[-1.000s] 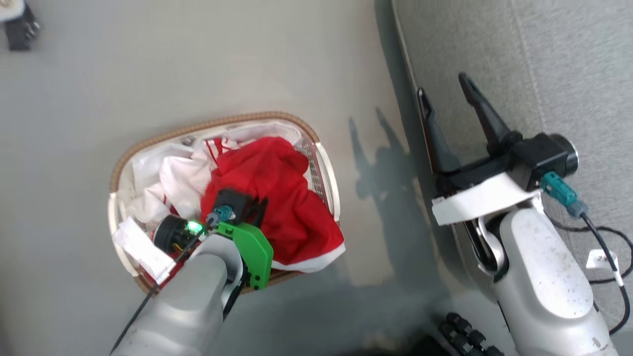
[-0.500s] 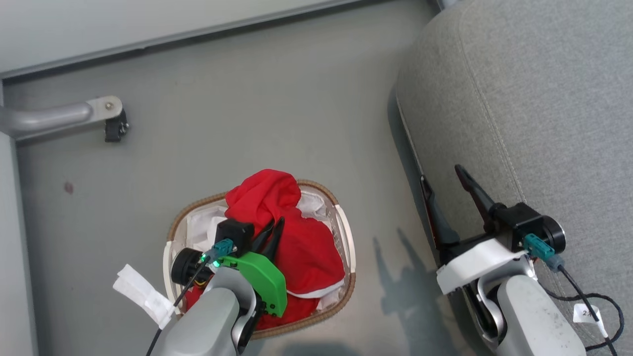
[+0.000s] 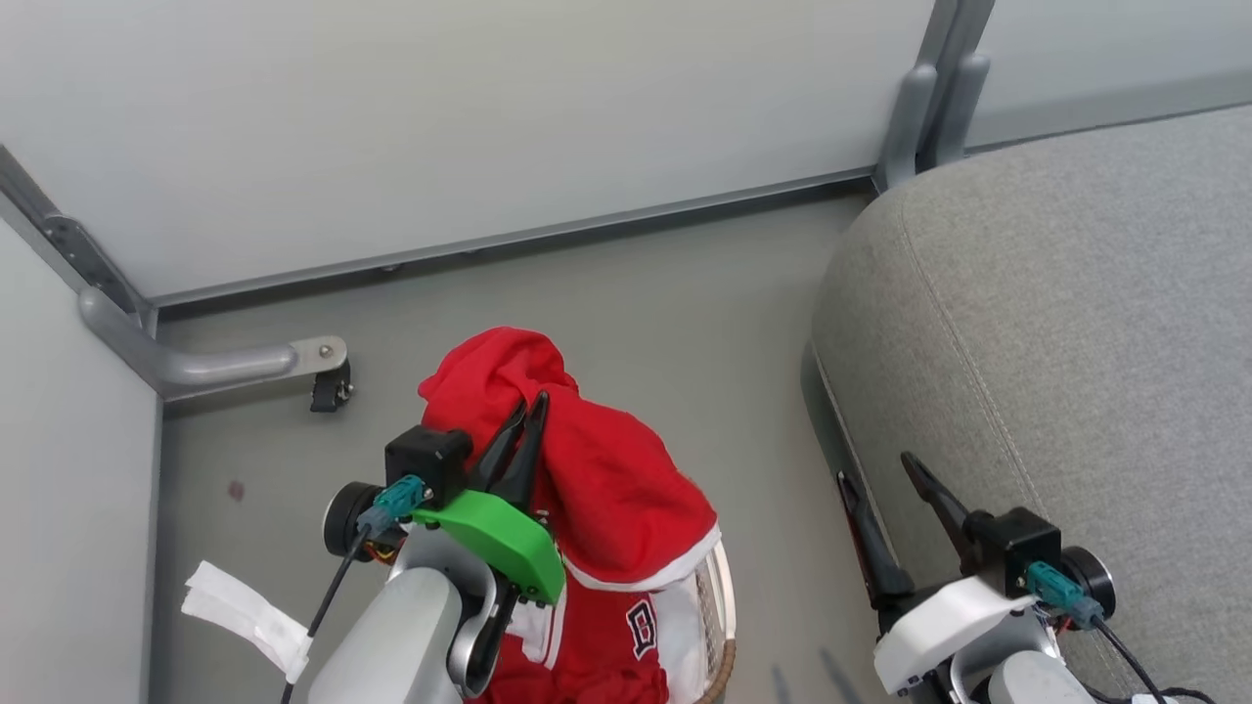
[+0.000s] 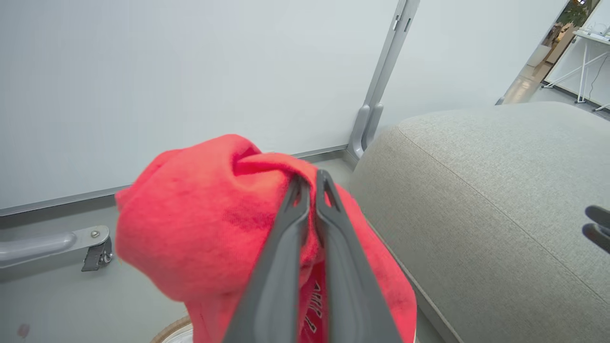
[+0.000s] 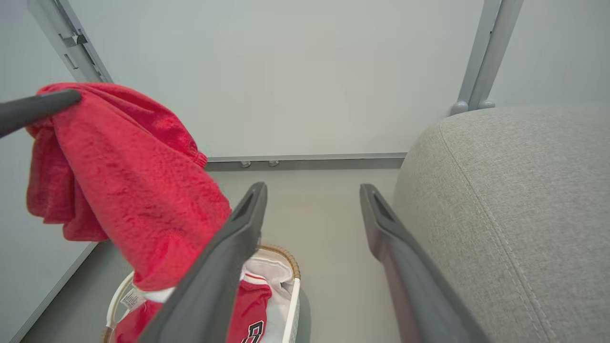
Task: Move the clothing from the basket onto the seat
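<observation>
Grasp: the left gripper (image 3: pixel 529 416) has its fingers clenched on a fold of the red garment (image 3: pixel 616 489), held up above the basket (image 3: pixel 722 596) with its hem hanging down to it.
Idle: the right gripper (image 3: pixel 876 467), fingers spread and grasping nothing, is at the near left edge of the seat (image 3: pixel 1076 342).
Done: nothing lies on the seat yet.
Left to do: carry the red garment right onto the seat, then the jersey (image 3: pixel 626 631) lying in the basket.
Around: wall panels (image 3: pixel 489 127) far off, a metal foot (image 3: pixel 225 364) far left.
In the way: probably just the right gripper beside the seat.
</observation>
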{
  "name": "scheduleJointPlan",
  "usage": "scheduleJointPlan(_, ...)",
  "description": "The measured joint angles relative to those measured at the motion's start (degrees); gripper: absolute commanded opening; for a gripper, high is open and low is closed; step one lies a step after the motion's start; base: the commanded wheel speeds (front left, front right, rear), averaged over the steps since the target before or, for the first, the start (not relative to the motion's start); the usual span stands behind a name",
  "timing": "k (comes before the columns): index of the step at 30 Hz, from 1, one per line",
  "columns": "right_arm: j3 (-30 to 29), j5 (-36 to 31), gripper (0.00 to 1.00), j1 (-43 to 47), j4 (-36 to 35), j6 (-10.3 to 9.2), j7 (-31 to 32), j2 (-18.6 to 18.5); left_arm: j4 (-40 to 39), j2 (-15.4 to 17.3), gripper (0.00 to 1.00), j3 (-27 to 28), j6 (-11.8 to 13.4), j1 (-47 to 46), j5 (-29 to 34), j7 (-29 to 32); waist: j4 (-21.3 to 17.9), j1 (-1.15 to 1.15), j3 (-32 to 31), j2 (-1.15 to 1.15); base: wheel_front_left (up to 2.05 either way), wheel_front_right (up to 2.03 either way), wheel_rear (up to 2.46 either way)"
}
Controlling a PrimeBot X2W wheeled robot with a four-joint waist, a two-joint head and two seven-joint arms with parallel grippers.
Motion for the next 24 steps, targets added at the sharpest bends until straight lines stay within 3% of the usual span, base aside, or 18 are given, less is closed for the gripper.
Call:
scheduleJointPlan(7, 2.08, -0.01, 1.0, 1.68, 2.29, 0.0, 0.0, -0.16, -4.87, -0.16, 0.0, 1.89, -0.18, 0.4, 1.16, 0.0, 1.38, 0.0, -3.89, 0.0, 0.0, 0.0, 0.0)
scheduleJointPlan(14, 9.37, -0.98, 1.0, 0.13, 5.44, 0.0, 0.0, -3.12, -8.05, -0.21, 0.0, 0.53, -0.19, 0.4, 1.1, -0.01, 2.66, 0.0, -4.6, 0.0, 0.0, 0.0, 0.0)
scheduleJointPlan(19, 18.71, 2.14, 1.0, -6.16, 8.01, 0.02, 0.0, -5.03, -9.46, -0.23, 0.0, -1.07, -0.19, 0.4, 0.25, 0.0, 3.47, 0.0, -4.25, 0.0, 0.0, 0.0, 0.0)
scheduleJointPlan(24, 23.79, 3.76, 1.0, -14.76, 10.24, 0.02, -0.01, -6.41, -10.23, -0.25, 0.0, -2.86, -0.19, 0.29, -0.21, 0.0, 4.42, 0.0, -3.71, 0.0, 0.0, 0.0, 0.0)
